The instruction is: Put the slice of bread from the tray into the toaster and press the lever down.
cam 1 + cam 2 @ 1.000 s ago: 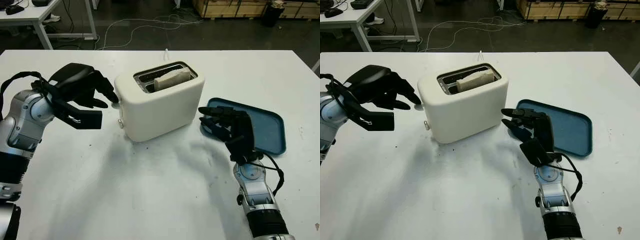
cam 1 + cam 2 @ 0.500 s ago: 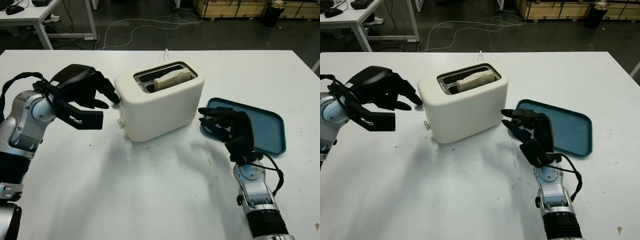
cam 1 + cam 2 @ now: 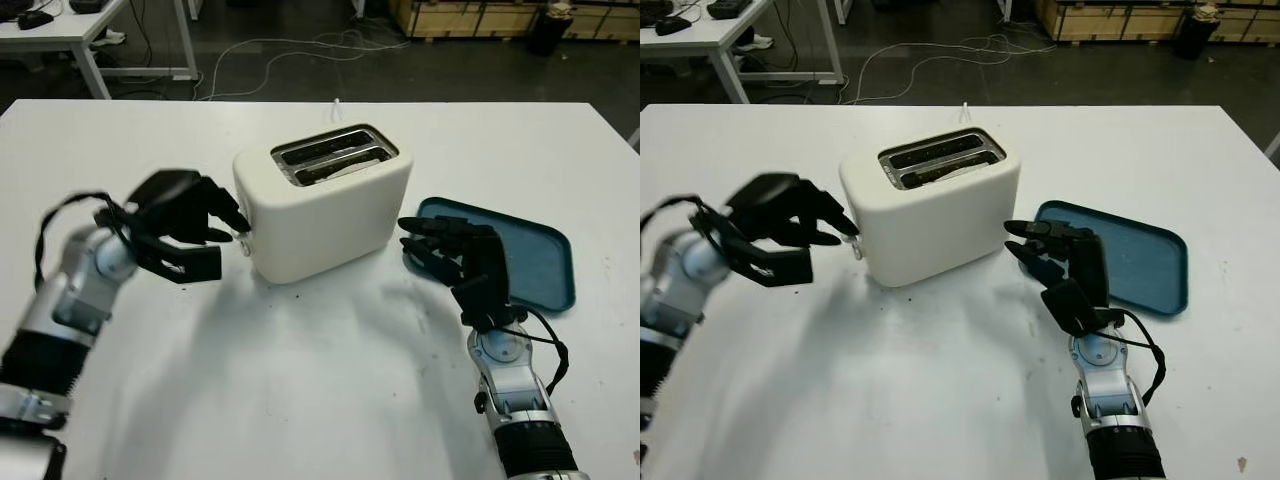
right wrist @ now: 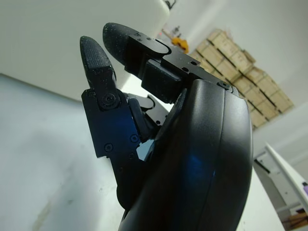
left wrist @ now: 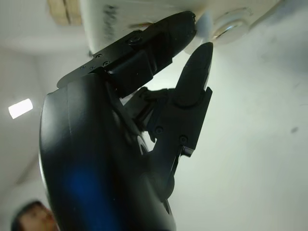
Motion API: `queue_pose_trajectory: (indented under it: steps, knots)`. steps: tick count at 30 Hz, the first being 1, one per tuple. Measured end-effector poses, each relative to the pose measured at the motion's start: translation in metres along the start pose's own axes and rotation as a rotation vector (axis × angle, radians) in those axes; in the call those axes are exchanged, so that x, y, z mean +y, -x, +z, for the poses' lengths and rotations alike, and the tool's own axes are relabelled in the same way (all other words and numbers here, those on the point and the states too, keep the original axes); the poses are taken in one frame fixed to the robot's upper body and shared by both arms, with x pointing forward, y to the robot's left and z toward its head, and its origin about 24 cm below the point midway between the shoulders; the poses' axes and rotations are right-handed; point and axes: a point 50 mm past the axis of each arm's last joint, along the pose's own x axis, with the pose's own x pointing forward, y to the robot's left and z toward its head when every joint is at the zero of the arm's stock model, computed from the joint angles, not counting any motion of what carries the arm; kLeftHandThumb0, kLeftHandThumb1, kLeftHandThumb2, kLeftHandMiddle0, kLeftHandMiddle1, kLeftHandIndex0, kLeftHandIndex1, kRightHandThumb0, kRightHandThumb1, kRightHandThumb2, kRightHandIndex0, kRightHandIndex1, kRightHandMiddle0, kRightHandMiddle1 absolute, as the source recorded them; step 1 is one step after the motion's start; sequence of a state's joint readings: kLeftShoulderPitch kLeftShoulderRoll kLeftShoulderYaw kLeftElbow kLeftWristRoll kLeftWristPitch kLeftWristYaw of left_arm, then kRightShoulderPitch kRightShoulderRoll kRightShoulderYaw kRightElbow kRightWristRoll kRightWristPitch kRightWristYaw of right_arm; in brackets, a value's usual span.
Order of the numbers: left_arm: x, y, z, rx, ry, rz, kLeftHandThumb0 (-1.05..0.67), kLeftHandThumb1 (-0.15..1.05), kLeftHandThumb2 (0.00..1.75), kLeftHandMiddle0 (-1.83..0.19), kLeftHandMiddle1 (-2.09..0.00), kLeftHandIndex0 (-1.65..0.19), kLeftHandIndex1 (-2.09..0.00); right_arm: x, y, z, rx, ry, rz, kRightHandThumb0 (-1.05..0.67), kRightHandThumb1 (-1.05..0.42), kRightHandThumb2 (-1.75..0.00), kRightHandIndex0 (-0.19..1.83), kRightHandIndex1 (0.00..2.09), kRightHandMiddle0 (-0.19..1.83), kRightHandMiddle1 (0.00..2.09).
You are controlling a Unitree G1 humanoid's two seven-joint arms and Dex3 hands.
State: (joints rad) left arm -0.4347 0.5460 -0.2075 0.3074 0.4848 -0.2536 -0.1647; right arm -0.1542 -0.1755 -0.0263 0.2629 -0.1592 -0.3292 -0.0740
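While the slice of bread sits sunk in the toaster, the left hand presses curled fingers on its side lever; the right hand hovers empty-palmed by the tray.

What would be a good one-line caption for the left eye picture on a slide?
Left hand presses the toaster lever down, bread sunk into the slot, while the open right hand waits by the blue tray.
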Motion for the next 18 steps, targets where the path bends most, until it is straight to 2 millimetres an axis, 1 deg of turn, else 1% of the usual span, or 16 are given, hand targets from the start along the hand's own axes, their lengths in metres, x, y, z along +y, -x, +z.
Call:
queue_pose_trajectory:
  steps: [5,8,12,18]
  knots:
    - [-0.018,0.0,-0.008,0.074,0.076,0.066,-0.24,0.92,0.08,-0.88,-0.79,-1.15,-0.01,0.0,0.001,-0.001,0.003,0.003,0.003,-0.49,-0.84,0.0,0.98,0.86,1.23,0.0]
    - [-0.024,0.004,-0.009,0.085,0.102,0.116,-0.26,0.92,0.08,-0.88,-0.88,-1.17,-0.02,0.001,0.001,-0.001,0.003,0.004,0.004,-0.5,-0.83,0.0,0.98,0.86,1.23,0.0]
    - [-0.027,0.006,-0.01,0.089,0.109,0.144,-0.21,0.92,0.06,-0.84,-0.88,-1.15,-0.01,0.001,0.001,-0.001,0.003,0.006,0.006,-0.5,-0.84,0.0,0.98,0.86,1.23,0.0]
    - [-0.027,0.006,-0.01,0.09,0.108,0.147,-0.21,0.92,0.07,-0.85,-0.87,-1.14,0.0,0.001,0.001,-0.001,0.003,0.007,0.008,-0.5,-0.83,0.0,0.98,0.86,1.24,0.01]
